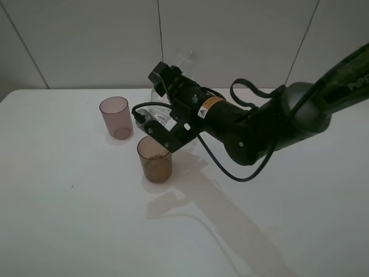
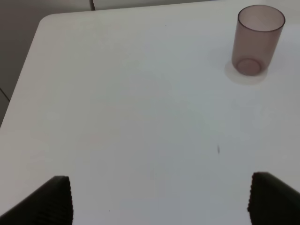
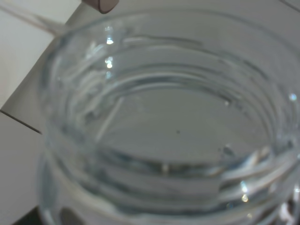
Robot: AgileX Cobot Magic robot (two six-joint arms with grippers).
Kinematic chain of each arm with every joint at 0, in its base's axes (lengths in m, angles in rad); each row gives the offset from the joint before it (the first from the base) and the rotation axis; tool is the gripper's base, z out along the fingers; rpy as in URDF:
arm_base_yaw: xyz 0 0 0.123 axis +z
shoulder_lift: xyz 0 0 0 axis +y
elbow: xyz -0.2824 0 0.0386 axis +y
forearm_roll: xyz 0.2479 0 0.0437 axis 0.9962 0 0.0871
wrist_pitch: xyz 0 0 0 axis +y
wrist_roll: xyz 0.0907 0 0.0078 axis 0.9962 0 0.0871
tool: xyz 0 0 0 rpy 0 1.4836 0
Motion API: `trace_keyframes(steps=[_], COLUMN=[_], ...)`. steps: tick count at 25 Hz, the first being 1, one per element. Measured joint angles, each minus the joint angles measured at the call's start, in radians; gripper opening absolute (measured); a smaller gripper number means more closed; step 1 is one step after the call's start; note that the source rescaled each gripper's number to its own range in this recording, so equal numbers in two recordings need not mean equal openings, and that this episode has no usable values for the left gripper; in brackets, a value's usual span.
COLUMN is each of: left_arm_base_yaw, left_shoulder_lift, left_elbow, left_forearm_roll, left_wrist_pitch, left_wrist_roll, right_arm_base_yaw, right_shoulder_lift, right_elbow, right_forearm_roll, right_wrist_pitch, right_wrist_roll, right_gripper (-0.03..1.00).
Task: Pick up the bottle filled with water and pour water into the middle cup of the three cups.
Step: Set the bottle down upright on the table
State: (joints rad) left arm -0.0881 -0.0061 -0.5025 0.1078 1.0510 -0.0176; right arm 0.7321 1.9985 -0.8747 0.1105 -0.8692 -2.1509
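Pour setup | right hand (image 1: 157,124) closed around the clear bottle (image 3: 164,154), held just above the amber middle cup (image 1: 154,161) on the desk (image 1: 69,219), likely positioned for pouring | left hand (image 2: 159,201) wide open, empty, kept aside.

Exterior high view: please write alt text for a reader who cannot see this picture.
A dark robot arm reaches in from the right, and its end effector grips a clear bottle by the rim of an amber-brown cup on a white table. A pinkish-mauve cup stands apart, further left.
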Motion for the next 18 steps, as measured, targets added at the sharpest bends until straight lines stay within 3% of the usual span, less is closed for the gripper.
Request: trace_keyframes(steps=[6, 8, 11, 14, 18], left_arm_base_yaw=[0.0, 0.0, 0.0, 0.0, 0.0], left_shoulder_lift=[0.0, 0.0, 0.0, 0.0, 0.0], left_elbow=[0.0, 0.0, 0.0, 0.0, 0.0], left_forearm_roll=[0.0, 0.0, 0.0, 0.0, 0.0], left_wrist_pitch=[0.0, 0.0, 0.0, 0.0, 0.0], left_wrist_roll=[0.0, 0.0, 0.0, 0.0, 0.0], right_arm_base_yaw=[0.0, 0.0, 0.0, -0.015, -0.075], right_shoulder_lift=[-0.022, -0.051, -0.11, -0.154, -0.197], right_elbow=[0.0, 0.001, 0.001, 0.001, 0.001], right_forearm_roll=[0.025, 0.023, -0.017, -0.088, -0.217], right_wrist_pitch=[0.037, 0.085, 0.232, 0.37, 0.487], right_wrist_roll=[0.165, 0.24, 0.376, 0.586, 1.02], right_gripper=[0.0, 0.0, 0.0, 0.0, 0.0])
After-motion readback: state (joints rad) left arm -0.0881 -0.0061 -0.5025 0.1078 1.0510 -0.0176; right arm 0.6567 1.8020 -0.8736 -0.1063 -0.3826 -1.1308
